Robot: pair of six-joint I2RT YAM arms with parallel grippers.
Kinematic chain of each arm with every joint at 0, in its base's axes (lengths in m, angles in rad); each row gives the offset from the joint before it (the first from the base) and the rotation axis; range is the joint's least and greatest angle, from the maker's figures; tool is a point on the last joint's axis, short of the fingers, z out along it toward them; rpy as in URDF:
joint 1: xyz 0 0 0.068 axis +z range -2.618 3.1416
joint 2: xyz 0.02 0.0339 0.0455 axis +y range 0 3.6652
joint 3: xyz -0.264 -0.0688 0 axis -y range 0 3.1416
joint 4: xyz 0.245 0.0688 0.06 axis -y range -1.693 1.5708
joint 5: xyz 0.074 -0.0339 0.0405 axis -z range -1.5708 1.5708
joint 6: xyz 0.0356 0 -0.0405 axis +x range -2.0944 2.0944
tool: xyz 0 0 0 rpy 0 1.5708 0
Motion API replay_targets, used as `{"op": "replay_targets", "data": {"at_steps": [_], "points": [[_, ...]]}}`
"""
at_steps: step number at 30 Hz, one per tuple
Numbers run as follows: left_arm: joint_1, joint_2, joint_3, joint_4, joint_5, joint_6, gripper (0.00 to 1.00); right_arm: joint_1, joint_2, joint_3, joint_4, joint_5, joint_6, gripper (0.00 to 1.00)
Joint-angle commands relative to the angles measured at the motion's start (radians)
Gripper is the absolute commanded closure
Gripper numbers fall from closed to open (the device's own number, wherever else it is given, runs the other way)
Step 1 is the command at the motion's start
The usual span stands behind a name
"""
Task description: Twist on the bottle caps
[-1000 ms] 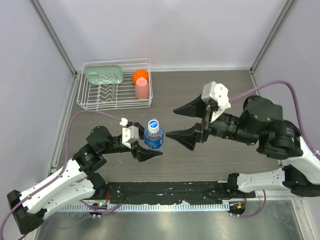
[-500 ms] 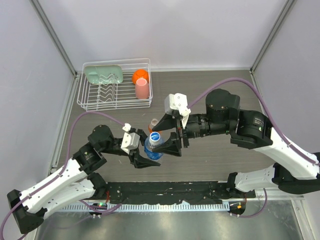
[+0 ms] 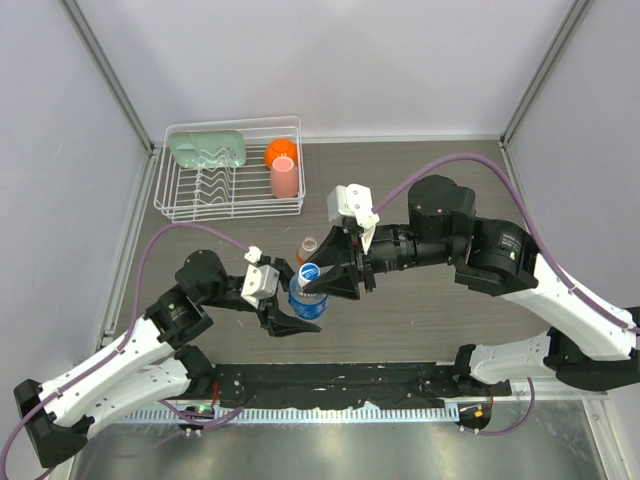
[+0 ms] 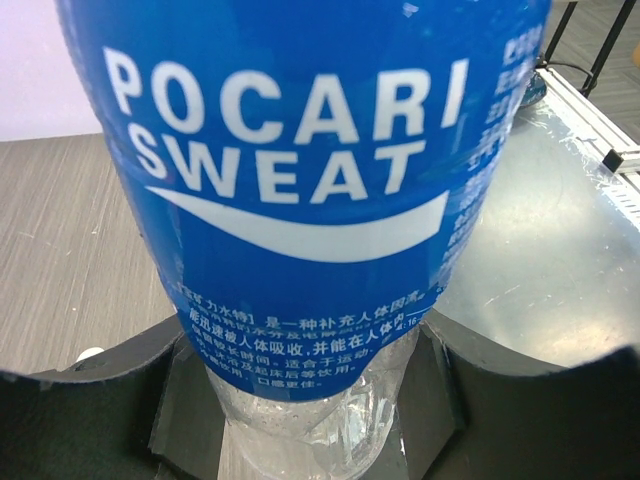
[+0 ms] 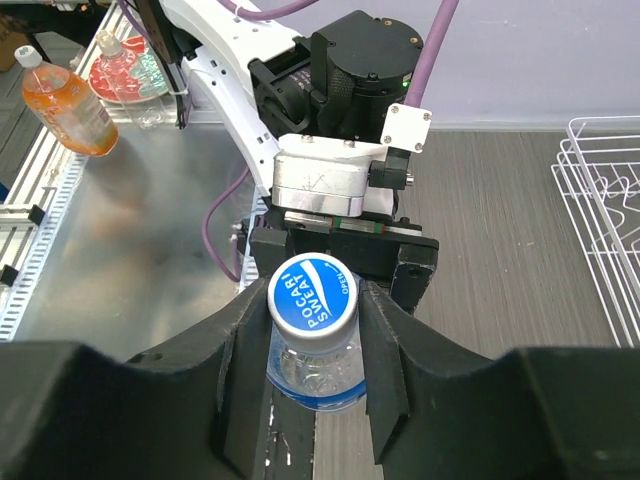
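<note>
Two grippers meet on one bottle: my left gripper (image 3: 298, 302) clamps the blue-label bottle (image 4: 300, 200), upright above the table (image 3: 420, 180), while my right gripper (image 5: 313, 320) pinches its cap (image 5: 312, 293) from both sides.

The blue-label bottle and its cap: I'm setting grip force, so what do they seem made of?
The bottle looks like thin clear plastic, probably soft: its wall is see-through and ridged below a glossy blue printed film label. The cap looks like opaque moulded plastic, probably stiffer, with a smooth printed top.
</note>
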Motion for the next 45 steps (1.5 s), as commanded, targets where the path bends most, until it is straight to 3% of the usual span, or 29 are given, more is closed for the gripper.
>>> {"op": "replay_targets", "data": {"at_steps": [1, 10, 15, 23, 34, 36, 37, 40, 45], "points": [[0.004, -0.016, 0.031, 0.020, -0.012, -0.013, 1.00, -0.008, -0.014, 0.005, 0.058, -0.023, 0.010, 0.56], [0.004, -0.022, 0.023, 0.030, -0.045, -0.018, 1.00, -0.012, -0.001, 0.013, 0.055, -0.018, 0.013, 0.64], [0.004, -0.014, 0.028, 0.059, -0.157, -0.049, 1.00, -0.012, 0.026, 0.016, 0.012, 0.017, 0.010, 0.83], [0.004, -0.008, 0.041, 0.082, -0.351, -0.030, 1.00, -0.012, 0.045, -0.002, -0.049, 0.126, 0.018, 0.99], [0.007, -0.013, 0.040, 0.111, -0.492, -0.024, 1.00, -0.012, 0.049, -0.022, -0.077, 0.238, 0.055, 0.99], [0.011, -0.013, 0.040, 0.111, -0.493, -0.024, 1.00, -0.012, 0.048, -0.022, -0.079, 0.254, 0.064, 0.94], [0.010, -0.014, 0.040, 0.108, -0.493, -0.026, 1.00, -0.012, 0.045, -0.025, -0.079, 0.260, 0.064, 0.79], [0.013, -0.022, 0.038, 0.102, -0.475, -0.032, 1.00, -0.012, 0.014, -0.041, -0.060, 0.270, 0.066, 0.62], [0.016, -0.026, 0.032, 0.096, -0.441, -0.050, 1.00, -0.012, -0.030, -0.013, -0.068, 0.238, 0.044, 0.47]]}}
